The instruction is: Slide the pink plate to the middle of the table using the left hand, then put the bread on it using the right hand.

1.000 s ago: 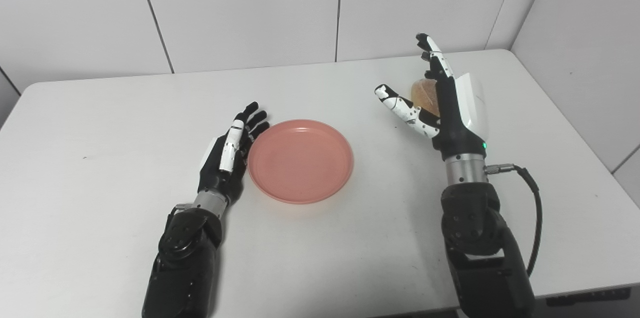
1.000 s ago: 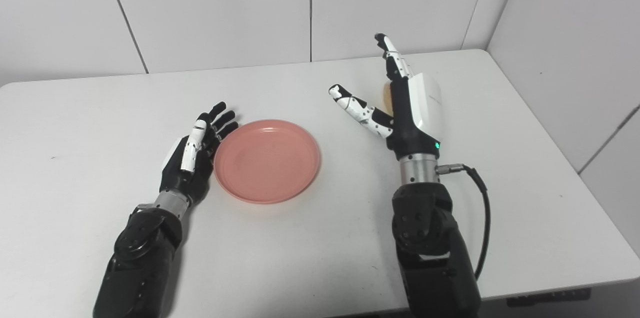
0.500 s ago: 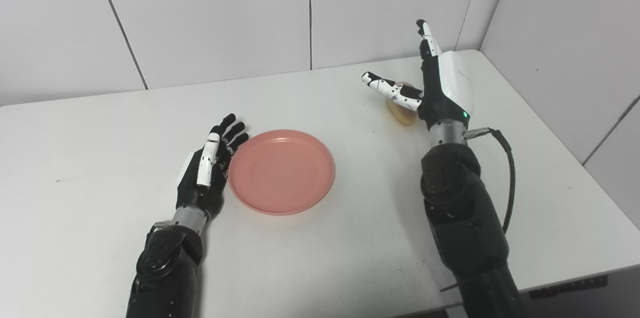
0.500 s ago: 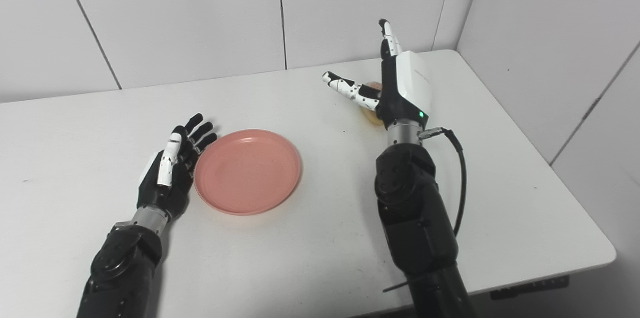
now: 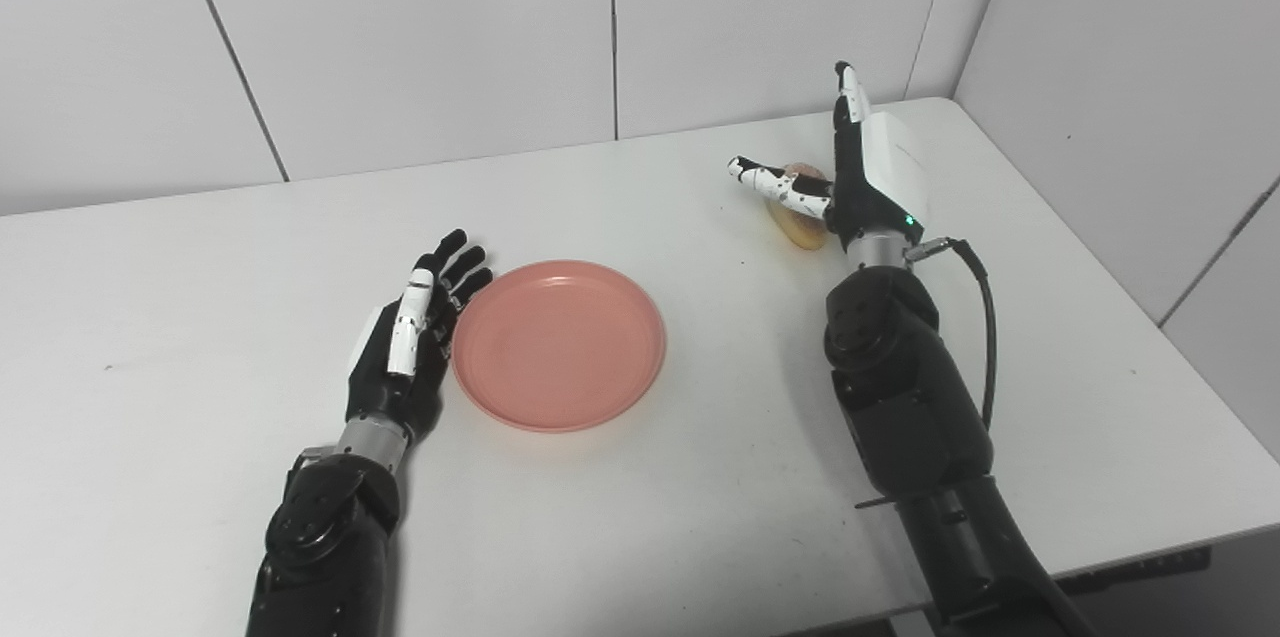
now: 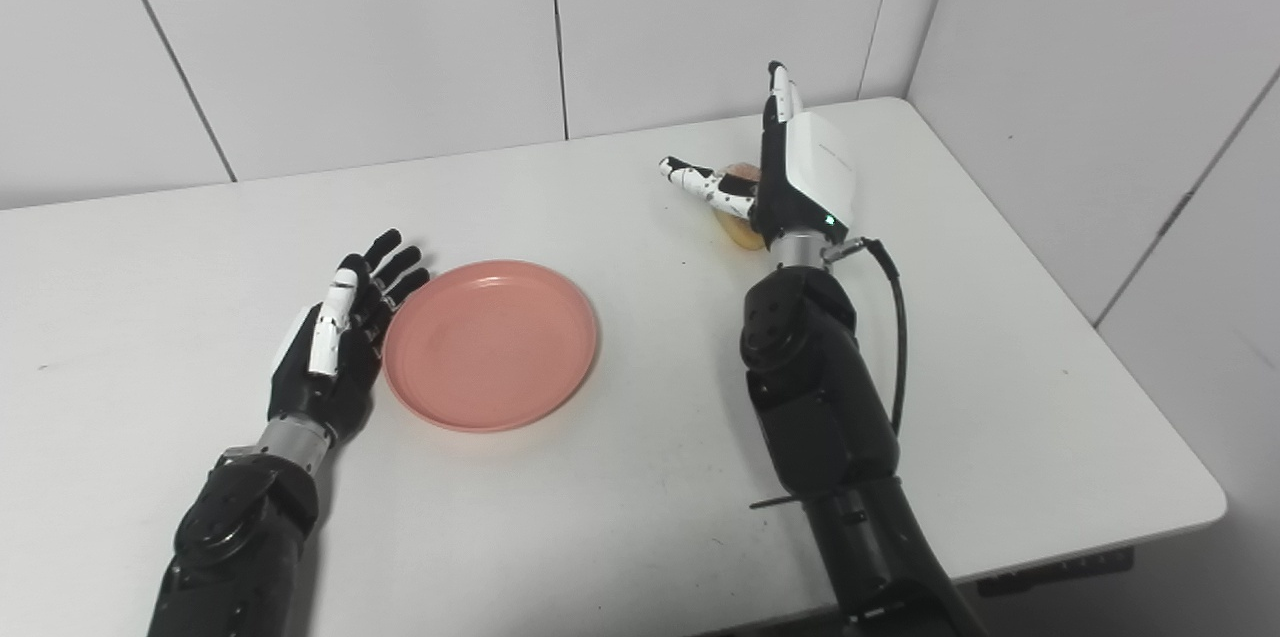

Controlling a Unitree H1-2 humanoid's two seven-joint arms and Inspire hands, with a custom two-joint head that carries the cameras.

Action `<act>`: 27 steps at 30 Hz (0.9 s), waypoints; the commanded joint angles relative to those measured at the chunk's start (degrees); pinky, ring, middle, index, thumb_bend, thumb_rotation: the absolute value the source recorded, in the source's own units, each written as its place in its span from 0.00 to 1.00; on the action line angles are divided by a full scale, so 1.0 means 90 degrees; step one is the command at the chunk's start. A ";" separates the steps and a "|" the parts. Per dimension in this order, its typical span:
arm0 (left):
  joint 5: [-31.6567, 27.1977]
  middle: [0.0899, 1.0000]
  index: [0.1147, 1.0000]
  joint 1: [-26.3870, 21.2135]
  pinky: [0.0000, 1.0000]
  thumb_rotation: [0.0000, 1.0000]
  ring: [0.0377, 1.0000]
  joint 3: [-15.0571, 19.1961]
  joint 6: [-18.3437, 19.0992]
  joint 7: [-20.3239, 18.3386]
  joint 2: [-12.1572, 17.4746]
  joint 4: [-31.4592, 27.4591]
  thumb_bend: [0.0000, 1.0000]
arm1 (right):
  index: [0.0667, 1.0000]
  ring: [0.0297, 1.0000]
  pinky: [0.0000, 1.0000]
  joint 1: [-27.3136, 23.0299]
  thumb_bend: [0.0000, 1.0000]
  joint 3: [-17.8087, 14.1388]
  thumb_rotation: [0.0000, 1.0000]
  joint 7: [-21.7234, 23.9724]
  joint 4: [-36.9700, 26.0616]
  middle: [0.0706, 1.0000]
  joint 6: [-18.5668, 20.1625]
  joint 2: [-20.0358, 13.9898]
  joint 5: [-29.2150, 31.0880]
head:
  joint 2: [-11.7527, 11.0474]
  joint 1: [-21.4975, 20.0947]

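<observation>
At the far right of the white table:
Right hand: the black-and-white robot right hand is standing on edge with fingers pointing up and thumb reaching out to the left, spread wide and holding nothing; the thumb is lying across the top of the small golden-brown bread roll.
Contact: whether thumb or palm is actually pressing on the bread is not clear from either view; the roll is sitting in the crook between them, resting on the table.
Step in hand: by my reading, the right hand is closing in to grasp the bread.
Doing it well: the fingers should be curling down over the far side of the roll while the thumb is holding the near side, so the bread is being caged rather than pinched; a light squeeze is probably enough, since bread likely dents easily.
Risk: with the palm this upright, the roll may be getting nudged along the table instead of gathered.
Bread look: rounded, oval, glossy tan crust, mostly hidden behind the thumb and palm.
Round pink plastic plate: lying flat and bare near the table's middle, well apart from the bread.
Left hand: the black robot left hand is resting open, fingers loosely extended, just beside the plate's left rim.
White table: carrying the plate, the bread and both hands.
</observation>
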 commanded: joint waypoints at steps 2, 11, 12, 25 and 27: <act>-0.0016 0.90 0.88 0.0077 0.90 1.00 0.89 0.0012 0.0234 -0.0019 0.0061 0.0098 0.35 | 1.00 0.99 0.92 -0.0468 0.92 -0.0029 0.58 -0.0123 0.0196 1.00 0.0157 -0.0160 0.0104 | 0.0013 0.0002; -0.0003 0.91 0.89 0.0096 0.91 1.00 0.90 0.0005 0.0286 -0.0003 0.0063 0.0018 0.35 | 1.00 1.00 0.97 -0.1021 0.96 -0.0056 0.62 -0.0382 0.1332 1.00 0.0241 -0.0336 0.0230 | 0.0099 0.0024; -0.0006 0.91 0.89 0.0099 0.91 1.00 0.90 0.0008 0.0295 0.0001 0.0060 0.0005 0.35 | 1.00 1.00 0.98 -0.1099 0.96 -0.0061 0.62 -0.0420 0.1445 1.00 0.0241 -0.0357 0.0250 | 0.0105 0.0023; 0.0034 0.90 0.88 0.0135 0.90 1.00 0.89 -0.0025 0.0339 0.0019 0.0069 -0.0128 0.34 | 1.00 1.00 0.94 -0.1572 0.97 0.0031 0.59 -0.0514 0.2208 1.00 0.0239 -0.0420 0.0516 | 0.0175 0.0020; 0.0061 0.90 0.88 0.0136 0.90 1.00 0.89 -0.0045 0.0323 0.0016 0.0079 -0.0130 0.34 | 1.00 1.00 0.94 -0.1601 0.97 0.0063 0.58 -0.0532 0.2315 1.00 0.0238 -0.0407 0.0569 | 0.0175 0.0020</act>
